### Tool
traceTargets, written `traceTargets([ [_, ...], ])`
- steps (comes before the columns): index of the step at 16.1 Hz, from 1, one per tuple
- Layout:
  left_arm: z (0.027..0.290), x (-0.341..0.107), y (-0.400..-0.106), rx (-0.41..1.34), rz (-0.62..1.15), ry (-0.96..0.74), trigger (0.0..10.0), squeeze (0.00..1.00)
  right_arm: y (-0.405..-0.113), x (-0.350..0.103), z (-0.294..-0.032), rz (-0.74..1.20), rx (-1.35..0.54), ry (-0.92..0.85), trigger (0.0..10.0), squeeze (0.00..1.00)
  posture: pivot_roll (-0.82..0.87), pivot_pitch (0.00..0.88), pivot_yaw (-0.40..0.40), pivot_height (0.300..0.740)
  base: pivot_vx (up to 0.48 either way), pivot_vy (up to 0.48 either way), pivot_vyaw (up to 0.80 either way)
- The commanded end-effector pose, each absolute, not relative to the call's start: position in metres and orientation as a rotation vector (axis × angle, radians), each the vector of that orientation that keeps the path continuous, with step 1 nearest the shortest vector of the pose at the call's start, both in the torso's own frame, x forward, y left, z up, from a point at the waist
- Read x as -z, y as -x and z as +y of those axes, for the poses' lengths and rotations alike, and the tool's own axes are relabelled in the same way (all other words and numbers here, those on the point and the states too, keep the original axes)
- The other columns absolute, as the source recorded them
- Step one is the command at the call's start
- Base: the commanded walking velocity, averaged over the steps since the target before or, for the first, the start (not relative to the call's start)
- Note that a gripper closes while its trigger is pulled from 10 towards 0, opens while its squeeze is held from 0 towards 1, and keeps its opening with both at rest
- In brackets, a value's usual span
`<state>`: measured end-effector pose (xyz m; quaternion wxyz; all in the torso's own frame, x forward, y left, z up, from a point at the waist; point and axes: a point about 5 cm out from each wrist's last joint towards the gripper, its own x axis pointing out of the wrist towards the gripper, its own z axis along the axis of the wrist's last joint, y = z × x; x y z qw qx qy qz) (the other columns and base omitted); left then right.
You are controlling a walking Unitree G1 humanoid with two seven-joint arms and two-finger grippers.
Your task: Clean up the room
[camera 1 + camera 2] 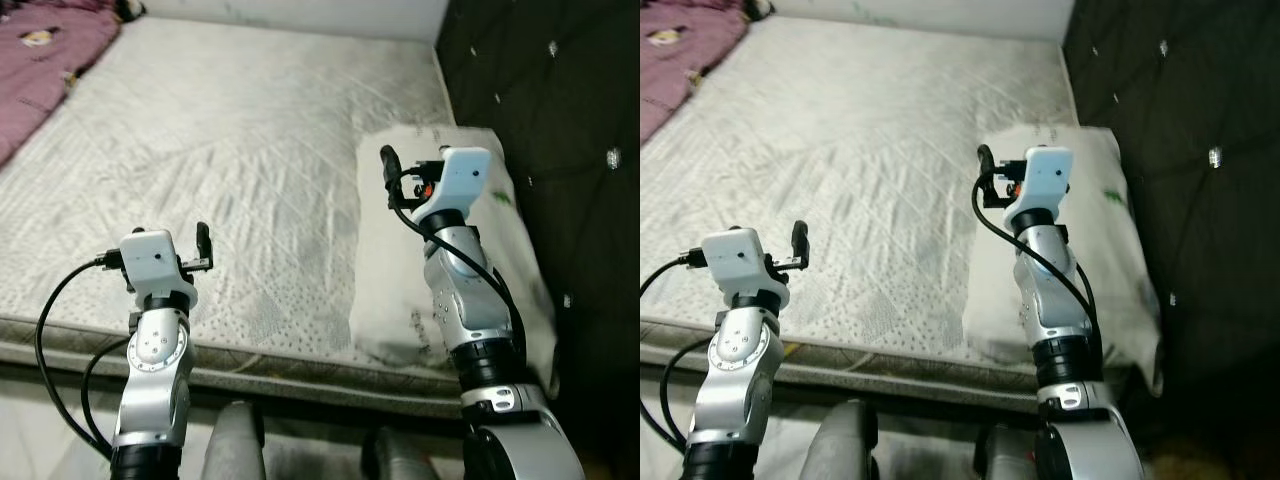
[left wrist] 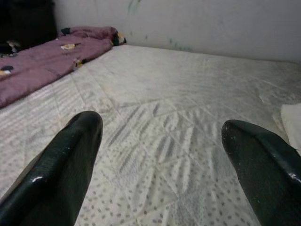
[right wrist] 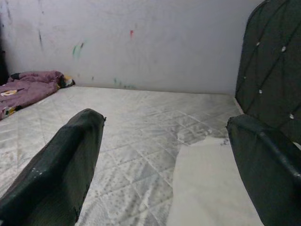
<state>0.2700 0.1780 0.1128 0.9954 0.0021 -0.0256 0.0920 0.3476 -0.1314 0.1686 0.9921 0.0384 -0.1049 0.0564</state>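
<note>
A white pillow [image 1: 385, 262] lies on the right side of the bare quilted mattress [image 1: 230, 130], against the black headboard. A purple blanket [image 1: 40, 60] is bunched at the far left corner of the bed. My right gripper [image 1: 388, 172] is raised over the pillow's inner edge, open and holding nothing. In the right wrist view, the pillow [image 3: 209, 188] is below its fingers [image 3: 70, 160]. My left gripper [image 1: 203, 245] hovers over the mattress's near edge, open and empty. In the left wrist view, its fingers [image 2: 70, 160] point across the mattress toward the far wall.
A black tufted headboard [image 1: 560, 120] stands along the right side of the bed. A pale marked wall [image 3: 141, 42] runs behind the far edge. The mattress's front edge [image 1: 300, 370] lies just before my body, and black cables [image 1: 60, 300] loop off the left arm.
</note>
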Motion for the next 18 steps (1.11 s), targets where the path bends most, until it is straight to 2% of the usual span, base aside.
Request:
traceTargets([
  [1,0.178,-0.113,-0.271,-0.180,-0.051,-0.016,10.0,0.00,-0.348,-0.171,-0.133,-0.223,-0.109,-0.076,10.0,0.00,0.04,0.000,-0.027,0.738,0.000,0.000,0.00],
  [8,0.178,-0.112,-0.271,-0.182,-0.051,-0.015,10.0,0.00,-0.348,-0.170,-0.133,-0.221,-0.107,-0.074,10.0,0.00,0.04,0.000,-0.027,0.738,0.000,0.000,0.00],
  [15,0.194,-0.097,-0.237,-0.199,-0.047,-0.052,10.0,0.00,-0.312,-0.107,-0.153,-0.021,-0.059,0.044,10.0,0.00,0.05,0.000,-0.044,0.738,0.000,0.000,0.00],
  [18,0.194,-0.094,-0.240,-0.216,-0.032,-0.049,10.0,0.00,-0.309,-0.100,-0.154,0.010,-0.043,0.071,10.0,0.00,0.04,0.000,-0.050,0.738,0.000,0.000,-0.17],
])
